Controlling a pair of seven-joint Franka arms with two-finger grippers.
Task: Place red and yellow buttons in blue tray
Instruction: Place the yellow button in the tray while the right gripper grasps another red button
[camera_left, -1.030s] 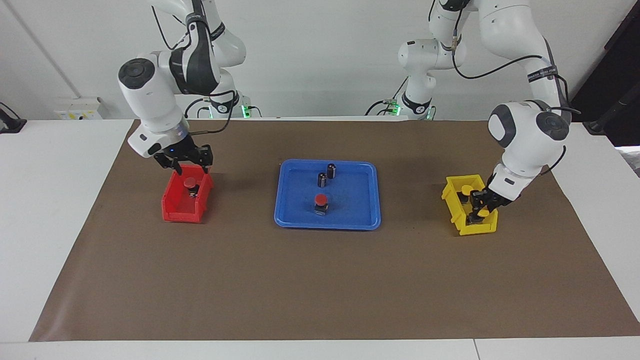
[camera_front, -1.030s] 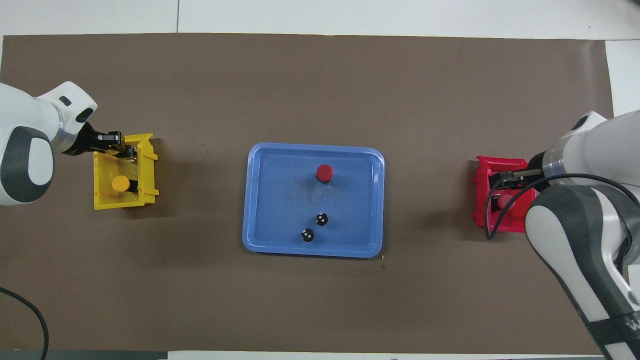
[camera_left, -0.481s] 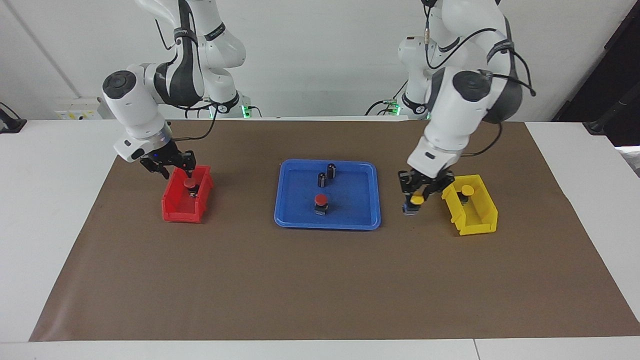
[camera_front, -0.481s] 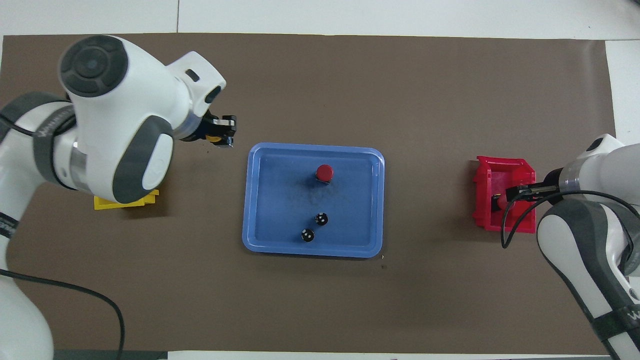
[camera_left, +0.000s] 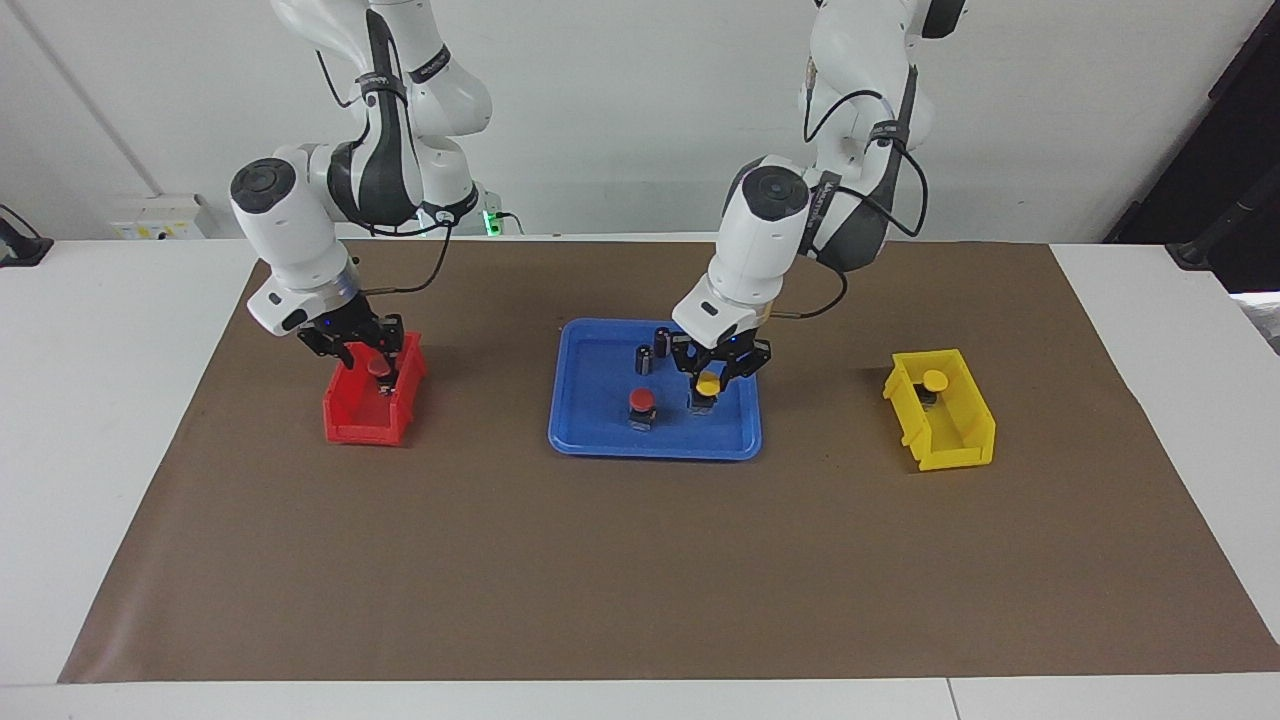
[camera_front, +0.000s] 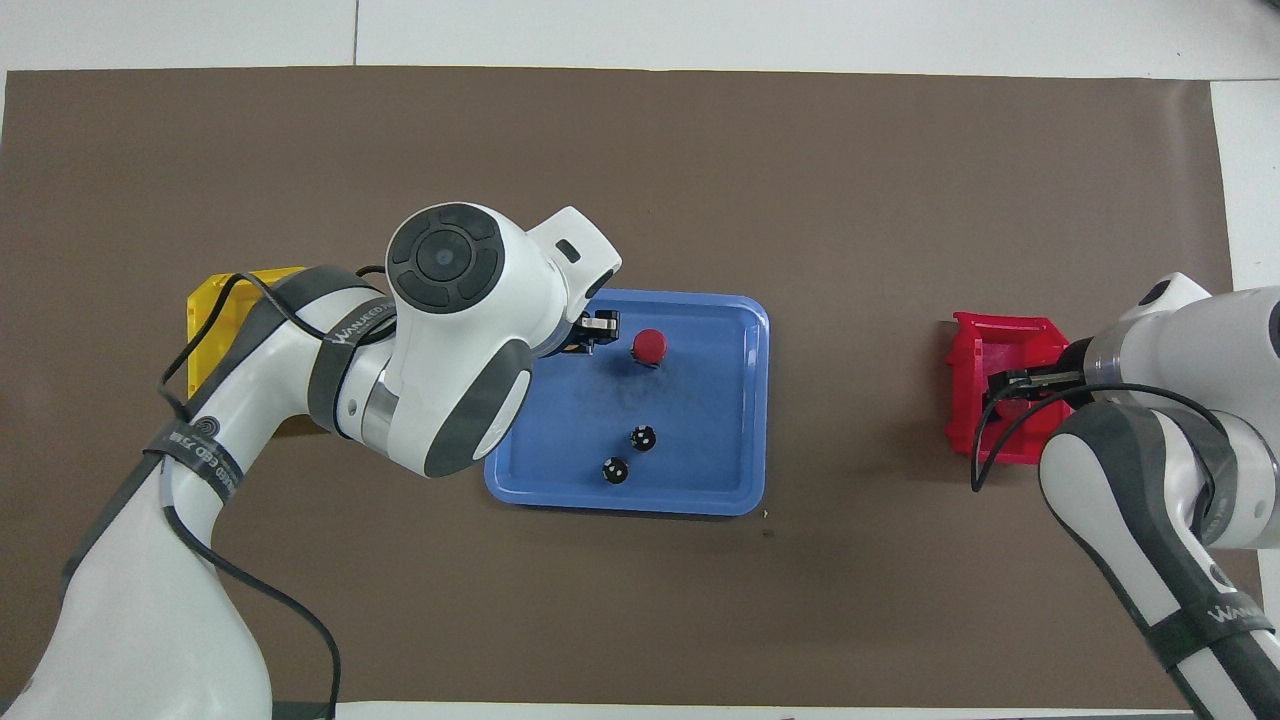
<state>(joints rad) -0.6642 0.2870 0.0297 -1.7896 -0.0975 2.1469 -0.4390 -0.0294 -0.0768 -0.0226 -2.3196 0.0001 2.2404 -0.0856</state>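
Facing view: left gripper (camera_left: 714, 374) clenched on a yellow button (camera_left: 708, 386), blue tray (camera_left: 590, 432) floor directly beneath. Right gripper (camera_left: 367, 351) over the red bin (camera_left: 345, 418), red button (camera_left: 379, 369) between its fingers; grip undetermined.

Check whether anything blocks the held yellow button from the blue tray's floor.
Nothing visible does. The left gripper holds the yellow button over bare floor of the blue tray, beside the red button; the two dark cylinders stand nearer the robots.
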